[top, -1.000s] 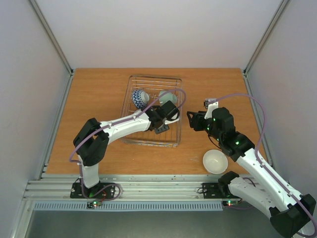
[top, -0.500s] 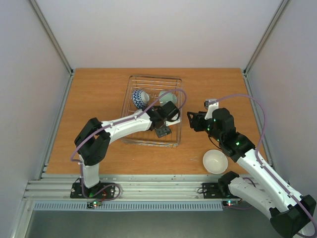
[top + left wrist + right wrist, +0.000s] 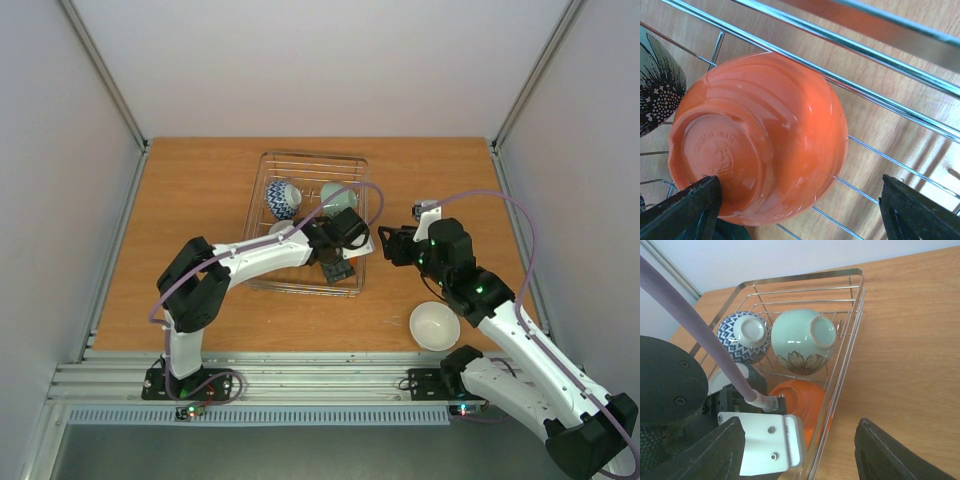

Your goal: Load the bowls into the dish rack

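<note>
The silver wire dish rack (image 3: 262, 190) stands mid-table. In it the wavy blue patterned bowl (image 3: 283, 198) and the mint green bowl (image 3: 338, 197) lie on their sides. The orange bowl (image 3: 760, 135) lies tipped on the rack's wires, foot toward the left wrist camera, and also shows in the right wrist view (image 3: 802, 400). My left gripper (image 3: 340, 266) is open around it, with one finger (image 3: 685, 205) at its foot and the other well apart. My right gripper (image 3: 385, 245) is open and empty beside the rack's right side. A white-inside bowl (image 3: 434, 325) sits on the table.
The rack's right rim (image 3: 847, 340) runs between my right gripper and the bowls. A dark bowl with a white inside (image 3: 722, 379) is mostly hidden behind the left wrist. The left arm's purple cable (image 3: 700, 335) crosses the right wrist view.
My left gripper has moved toward the rack's near right corner and lower. The right arm has barely moved.
</note>
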`<state>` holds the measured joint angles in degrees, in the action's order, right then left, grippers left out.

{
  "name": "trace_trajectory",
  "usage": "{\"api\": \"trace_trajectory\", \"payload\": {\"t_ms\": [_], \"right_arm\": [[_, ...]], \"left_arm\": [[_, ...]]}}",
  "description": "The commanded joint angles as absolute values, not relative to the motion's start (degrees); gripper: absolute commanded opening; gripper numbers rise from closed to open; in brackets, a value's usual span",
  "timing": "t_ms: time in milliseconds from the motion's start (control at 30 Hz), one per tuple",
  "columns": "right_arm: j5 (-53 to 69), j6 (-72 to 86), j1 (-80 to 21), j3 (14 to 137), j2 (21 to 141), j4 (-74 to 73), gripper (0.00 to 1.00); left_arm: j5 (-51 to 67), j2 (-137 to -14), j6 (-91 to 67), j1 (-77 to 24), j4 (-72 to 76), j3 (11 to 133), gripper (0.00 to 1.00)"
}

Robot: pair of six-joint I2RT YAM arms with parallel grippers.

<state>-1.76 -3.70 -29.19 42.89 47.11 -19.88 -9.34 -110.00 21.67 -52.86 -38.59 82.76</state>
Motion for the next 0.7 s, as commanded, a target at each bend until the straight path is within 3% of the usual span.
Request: {"api": "trace_trajectory", "payload": {"t_ms": [0,67,100,300,467,667], "right_arm": [[-4.01,-3.86,-28.83,44.36,45.58,-22.52,0.60],[-4.45,-4.07,-28.83,45.11,44.77,-23.91,0.60],[-4.55,-4.12,-28.83,45.42,44.40,-24.43,0.60],[-5.35,-2.78,-28.83,49.71,46.41,-31.40,0.60],[-11.63,4.75,-28.81,56.18,54.23,-47.38,0.58],[-15.59,10.50,-28.83,51.66,56.14,-53.66,0.56]], "left_arm": [[-3.02,-113.08,20.53,-52.73,-43.75,80.53,0.86],[-3.28,-111.85,20.41,-52.74,-43.37,80.63,0.98],[-3.27,-111.02,20.27,-52.73,-43.14,80.68,0.99],[-3.30,-106.84,20.21,-52.37,-42.92,80.52,0.99],[-1.75,-102.92,19.22,-47.61,-43.19,81.11,0.99],[2.74,-98.01,17.01,-40.83,-43.42,81.11,0.99]]}}
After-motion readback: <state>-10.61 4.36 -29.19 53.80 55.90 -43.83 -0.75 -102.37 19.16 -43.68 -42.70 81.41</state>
